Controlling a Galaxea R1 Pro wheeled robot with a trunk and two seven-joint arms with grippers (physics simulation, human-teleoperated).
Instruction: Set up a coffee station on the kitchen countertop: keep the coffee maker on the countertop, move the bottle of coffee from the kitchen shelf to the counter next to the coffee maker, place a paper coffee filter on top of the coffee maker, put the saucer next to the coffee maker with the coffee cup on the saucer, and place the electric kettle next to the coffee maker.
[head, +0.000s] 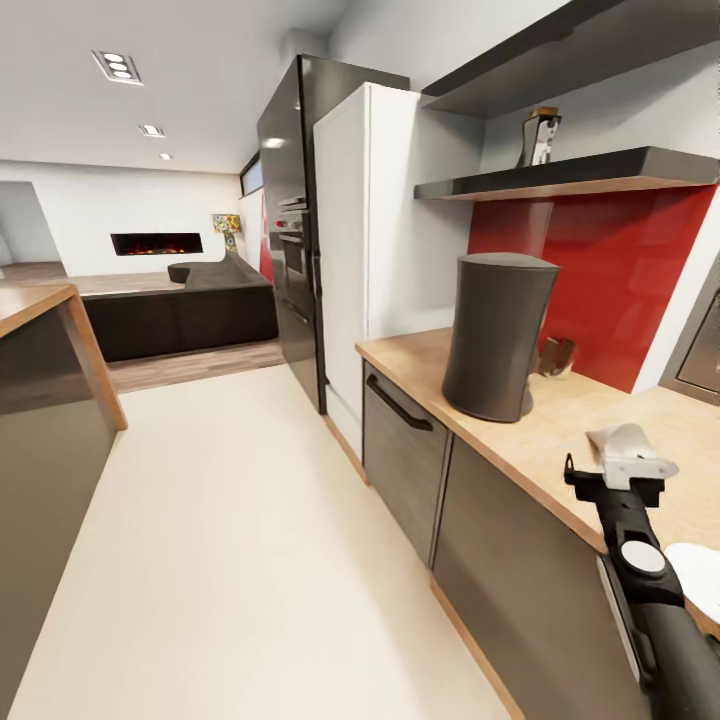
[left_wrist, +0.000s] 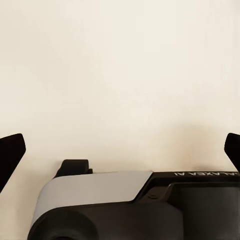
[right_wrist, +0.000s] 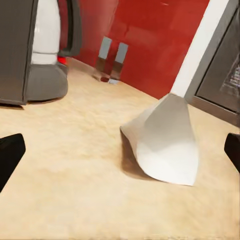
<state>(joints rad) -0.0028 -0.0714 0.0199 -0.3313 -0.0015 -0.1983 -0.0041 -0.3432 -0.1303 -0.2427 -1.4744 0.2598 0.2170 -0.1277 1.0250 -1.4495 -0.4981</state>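
Beige kitchen countertop, coffee maker by red backsplash.
R gripper fingers apart, facing paper coffee filter for pickup; L gripper apart, idle over floor.

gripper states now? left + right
Left gripper: open, empty, over bare floor.
Right gripper: open, empty, facing the paper coffee filter on the countertop.
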